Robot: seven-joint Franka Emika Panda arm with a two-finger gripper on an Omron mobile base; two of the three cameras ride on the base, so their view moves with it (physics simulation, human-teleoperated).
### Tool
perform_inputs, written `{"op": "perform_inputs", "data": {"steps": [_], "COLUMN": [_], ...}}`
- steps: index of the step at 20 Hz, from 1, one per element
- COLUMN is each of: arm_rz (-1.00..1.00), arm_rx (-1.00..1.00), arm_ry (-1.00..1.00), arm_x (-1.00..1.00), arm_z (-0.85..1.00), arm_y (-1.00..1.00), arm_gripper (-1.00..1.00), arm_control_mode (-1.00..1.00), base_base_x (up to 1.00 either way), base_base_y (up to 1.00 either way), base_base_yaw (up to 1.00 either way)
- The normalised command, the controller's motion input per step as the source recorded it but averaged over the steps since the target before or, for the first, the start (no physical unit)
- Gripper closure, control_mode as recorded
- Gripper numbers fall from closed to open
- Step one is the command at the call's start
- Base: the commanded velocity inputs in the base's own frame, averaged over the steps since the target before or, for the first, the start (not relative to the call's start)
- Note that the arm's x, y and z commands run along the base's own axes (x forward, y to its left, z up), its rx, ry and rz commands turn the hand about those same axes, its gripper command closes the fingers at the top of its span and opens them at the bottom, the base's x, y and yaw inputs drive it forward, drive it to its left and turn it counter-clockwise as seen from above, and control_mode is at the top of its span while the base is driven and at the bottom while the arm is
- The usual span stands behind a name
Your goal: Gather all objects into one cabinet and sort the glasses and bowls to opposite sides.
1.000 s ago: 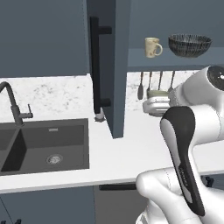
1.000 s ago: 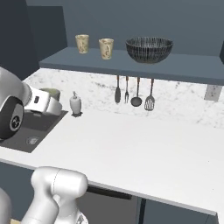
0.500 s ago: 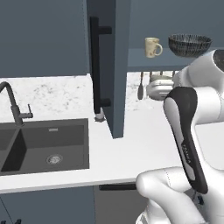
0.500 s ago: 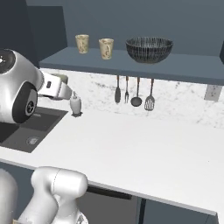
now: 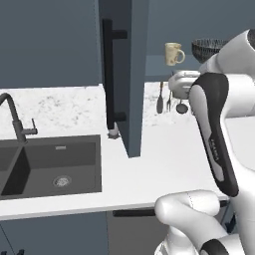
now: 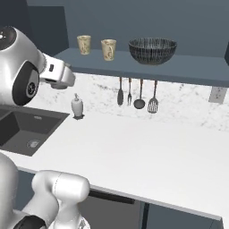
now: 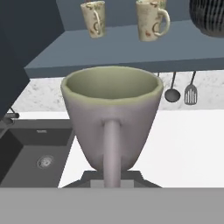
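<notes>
Honestly, the tool (image 7: 111,181) was clamped on the pinkish-beige cup (image 7: 111,116), held upright over the countertop (image 7: 183,144) below the cabinet shelf (image 7: 118,52). It looked light, rigid, probably slick and breakable, so that handle pinch seemed fine.

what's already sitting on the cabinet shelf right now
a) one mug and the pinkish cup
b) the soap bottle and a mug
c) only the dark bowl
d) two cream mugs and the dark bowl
d: the right base view shows two cream mugs left of the dark patterned bowl on the shelf, while the pinkish-beige cup sits in the gripper.
</notes>
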Motion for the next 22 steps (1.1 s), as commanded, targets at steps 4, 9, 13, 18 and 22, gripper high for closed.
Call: {"op": "perform_inputs", "data": {"steps": [4,9,13,18,22], "arm_rz": [-0.12,-0.07,0.0,-0.05,-0.02], "arm_rx": [-0.04,-0.04,0.0,0.0,0.0], "arm_ry": [0.0,-0.12,-0.1,-0.2,-0.03], "arm_x": [0.98,0.41,0.12,0.95,0.33], "arm_z": [0.36,0.36,0.07,0.24,0.03], "arm_y": [0.0,0.02,-0.02,-0.13,0.01], "arm_gripper": [1.0,1.0,1.0,1.0,1.0], "arm_control_mode": [-1.0,-1.0,-1.0,-1.0,-1.0], "base_base_x": [0.0,0.0,0.0,0.0,0.0], "base_base_y": [0.0,0.0,0.0,0.0,0.0], "base_base_yaw": [0.0,0.0,0.0,0.0,0.0]}}
